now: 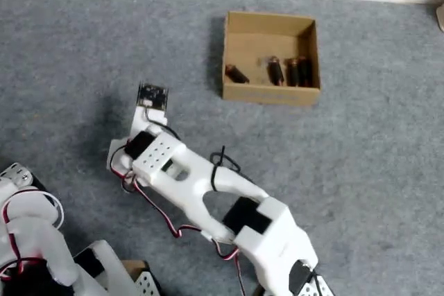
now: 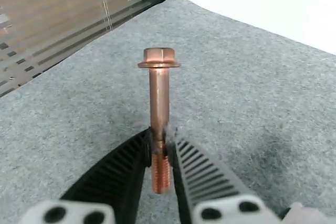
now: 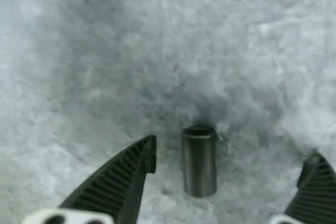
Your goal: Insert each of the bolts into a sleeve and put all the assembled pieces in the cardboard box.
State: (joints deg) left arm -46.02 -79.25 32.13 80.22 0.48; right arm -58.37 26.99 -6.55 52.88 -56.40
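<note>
**Bolt clamped in the left gripper, sleeve between the wide right gripper's fingers**

Nearest in the left wrist view, the left gripper (image 2: 160,148) is closed narrowly on a copper bolt (image 2: 159,98). The ribbed black fingers (image 2: 197,163) pinch the shank just above the threads. The threaded end points down, and the flanged hexagonal head points up, above the grey worktop (image 2: 252,93). Beyond the worktop's edge is a slatted blind (image 2: 63,14).

In the right wrist view, the right gripper (image 3: 232,155) is spread wide and holds nothing. A dark metal sleeve (image 3: 199,161) sits on the worktop between the two fingertips, closer to one finger (image 3: 134,174) than to the other and touching neither. Its open end faces up. It stands upright.

In the high view, the left arm (image 1: 28,240) is folded at about 8 o'clock, at the near edge. The right arm (image 1: 208,178) comes in from 5 o'clock and stretches across the middle towards 10 o'clock, with its wrist tipped down over the worktop.

Farthest off, at about 1 o'clock and well apart from both arms, is the open cardboard box (image 1: 270,95). Several dark assembled pieces (image 1: 275,71) lie on its floor. One lies near the box's 9 o'clock wall and the others are grouped towards its 3 o'clock side.
</note>
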